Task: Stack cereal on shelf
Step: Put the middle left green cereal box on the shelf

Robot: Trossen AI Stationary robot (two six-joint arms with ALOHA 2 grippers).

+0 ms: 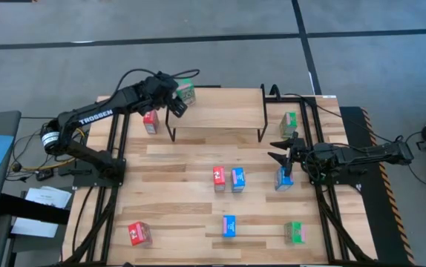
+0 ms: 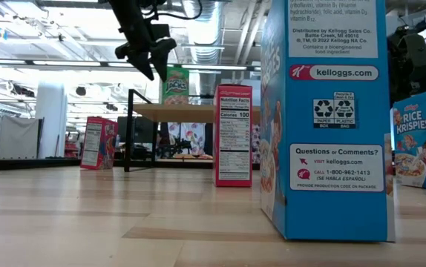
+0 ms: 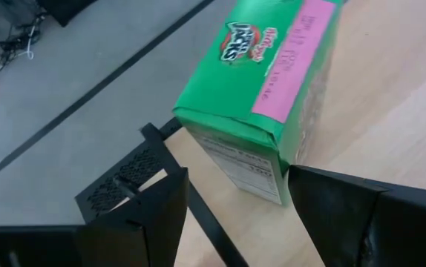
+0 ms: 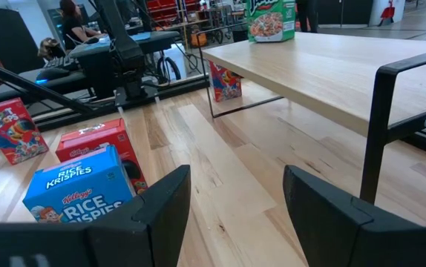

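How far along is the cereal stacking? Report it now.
Done: one green cardboard cereal box stands on the light wooden shelf. In hand: nothing; the left hand is open beside it, the right hand open near a blue box. Left: eight boxes on the slatted tabletop.

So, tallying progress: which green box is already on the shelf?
The green box at the shelf's far left corner, beside the left tool; the other two stand on the table.

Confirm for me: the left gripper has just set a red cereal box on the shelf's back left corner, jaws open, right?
Not quite. The box is green, not red, as the left wrist view shows. The rest holds: it stands on the shelf's back left corner, with the left gripper open beside it.
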